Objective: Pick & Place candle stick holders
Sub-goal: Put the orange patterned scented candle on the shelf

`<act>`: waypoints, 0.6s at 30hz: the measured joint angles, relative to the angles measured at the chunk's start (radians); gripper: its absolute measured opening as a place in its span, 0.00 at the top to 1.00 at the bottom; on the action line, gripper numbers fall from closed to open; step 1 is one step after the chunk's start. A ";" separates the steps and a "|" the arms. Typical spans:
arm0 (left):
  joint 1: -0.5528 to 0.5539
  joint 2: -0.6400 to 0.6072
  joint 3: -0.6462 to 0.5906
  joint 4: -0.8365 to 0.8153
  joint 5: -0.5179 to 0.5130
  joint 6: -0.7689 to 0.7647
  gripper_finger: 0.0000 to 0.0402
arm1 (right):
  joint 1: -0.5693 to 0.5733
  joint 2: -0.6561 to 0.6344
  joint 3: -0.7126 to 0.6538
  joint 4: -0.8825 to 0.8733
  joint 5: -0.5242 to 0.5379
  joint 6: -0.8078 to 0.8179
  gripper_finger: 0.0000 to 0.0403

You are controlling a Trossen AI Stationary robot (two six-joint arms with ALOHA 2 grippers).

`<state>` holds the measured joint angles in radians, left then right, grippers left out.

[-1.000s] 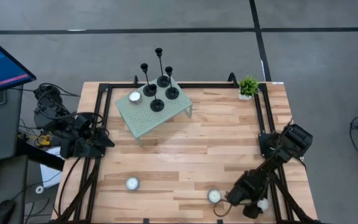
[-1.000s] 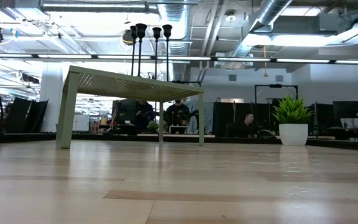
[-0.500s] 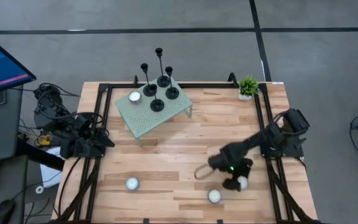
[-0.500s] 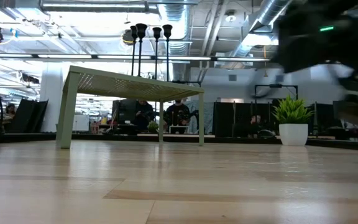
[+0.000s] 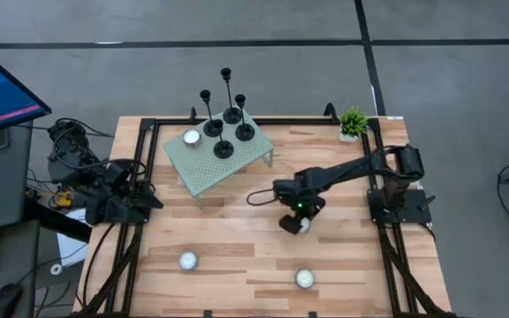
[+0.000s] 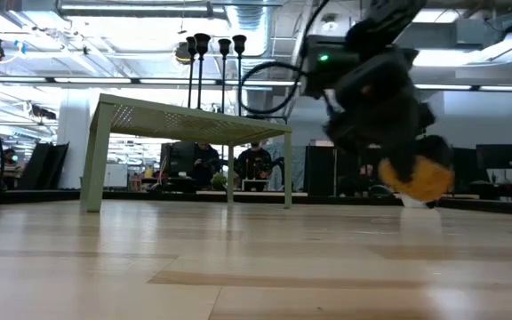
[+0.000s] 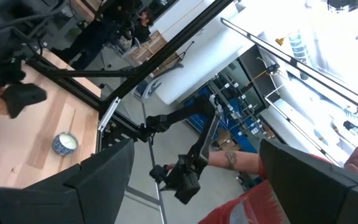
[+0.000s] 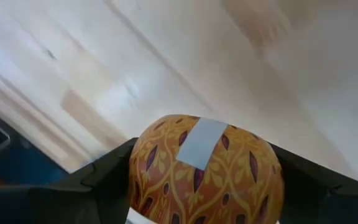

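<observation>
right tool (image 5: 295,224) gripping one orange tealight (image 8: 205,169), four holders (image 5: 225,129) on stand (image 5: 203,172)

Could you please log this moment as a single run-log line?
right claw: shut on orange patterned tealight, mid-table | left claw: parked at left edge | candle stick holders: four on green stand

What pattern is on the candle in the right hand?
Orange with dark red leaves and pale vines on the candle, clearest in right wrist view.

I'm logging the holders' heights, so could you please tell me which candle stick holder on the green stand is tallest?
The rearmost candle stick holder; in the high view its stem looks the longest.
</observation>
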<state>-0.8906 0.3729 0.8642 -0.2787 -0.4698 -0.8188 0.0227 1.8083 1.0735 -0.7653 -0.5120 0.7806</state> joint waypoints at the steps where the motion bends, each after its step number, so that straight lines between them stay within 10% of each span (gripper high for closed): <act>1: 0.000 0.000 0.000 0.000 0.000 0.000 0.13 | -0.002 0.017 0.013 0.004 0.006 -0.009 0.29; 18: 0.000 0.000 0.000 0.007 -0.012 0.000 0.13 | 0.000 0.217 0.224 -0.052 -0.028 -0.076 0.22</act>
<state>-0.8907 0.3729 0.8646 -0.2717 -0.4816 -0.8189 0.0228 2.0248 1.2974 -0.8168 -0.5404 0.7045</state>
